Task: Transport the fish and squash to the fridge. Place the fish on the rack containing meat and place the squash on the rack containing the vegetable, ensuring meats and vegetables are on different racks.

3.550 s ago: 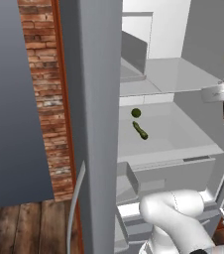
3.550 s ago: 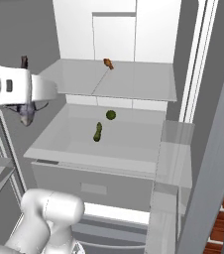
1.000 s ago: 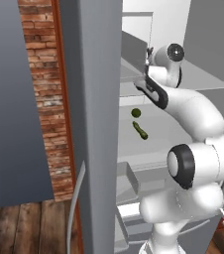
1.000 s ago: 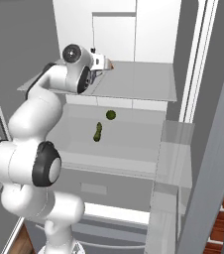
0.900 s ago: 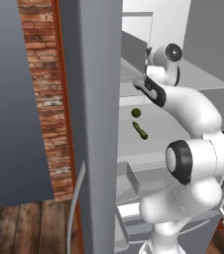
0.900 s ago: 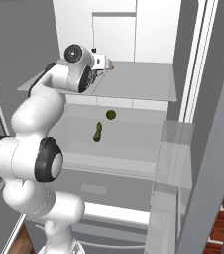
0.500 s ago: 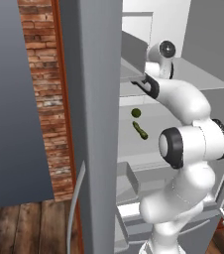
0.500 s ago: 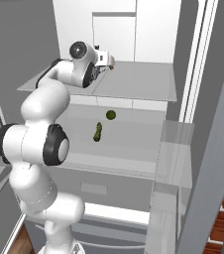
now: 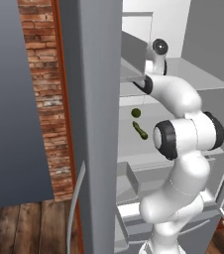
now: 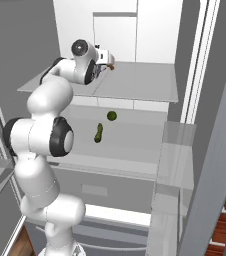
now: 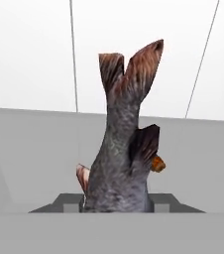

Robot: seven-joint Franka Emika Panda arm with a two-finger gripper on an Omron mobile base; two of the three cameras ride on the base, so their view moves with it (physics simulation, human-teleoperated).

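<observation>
The gripper (image 10: 106,61) reached over the fridge's (image 10: 135,85) smooth pale upper shelf, its jaws clamped on the fish (image 11: 124,158) — scaly grey body, forked reddish-brown tail pointing away. Below the jaws lay the bumpy elongated squash (image 10: 99,133) beside the round green vegetable (image 10: 112,116).

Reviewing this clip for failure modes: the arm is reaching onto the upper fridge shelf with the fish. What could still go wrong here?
1. The fish sits between the tips of the gripper with its tail sticking up; if it is let go now, it may topple or slide on the upper shelf.
2. The gripper works toward the shelf's back side, so the fish might end up near that edge.
3. The squash and the vegetable lie just below; a fish falling off could land among them.
</observation>
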